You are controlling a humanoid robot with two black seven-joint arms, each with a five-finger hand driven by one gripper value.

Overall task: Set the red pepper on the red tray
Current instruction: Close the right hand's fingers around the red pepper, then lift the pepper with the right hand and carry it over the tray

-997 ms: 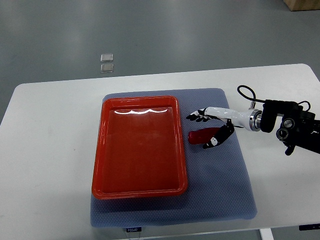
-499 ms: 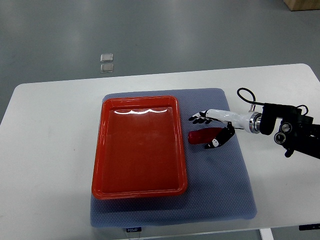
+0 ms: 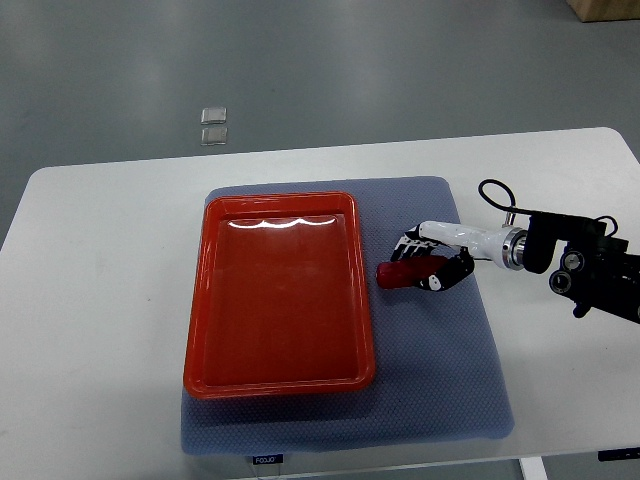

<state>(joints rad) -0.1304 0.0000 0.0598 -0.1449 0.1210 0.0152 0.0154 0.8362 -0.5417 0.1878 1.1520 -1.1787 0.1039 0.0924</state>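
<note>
The red pepper [image 3: 393, 273] lies on the grey-blue mat [image 3: 440, 360], just right of the empty red tray [image 3: 280, 300]. My right hand [image 3: 425, 265] comes in from the right edge and sits over the pepper's right end. Its fingers [image 3: 410, 244] curl down over the far side and the thumb presses the near side, so the hand is shut on the pepper. The pepper's right half is hidden under the hand and its left tip sticks out toward the tray. The pepper still rests on the mat. The left arm is not in view.
The mat lies on a white table [image 3: 100, 300], with the tray on the mat's left half. My right arm's black wrist housing and cable [image 3: 585, 265] stretch over the table's right side. Two small clear squares [image 3: 213, 125] lie on the floor beyond the table.
My right hand has lowered slightly and drawn its spread fingers and thumb together around the pepper's right end. The pepper and tray have not moved.
</note>
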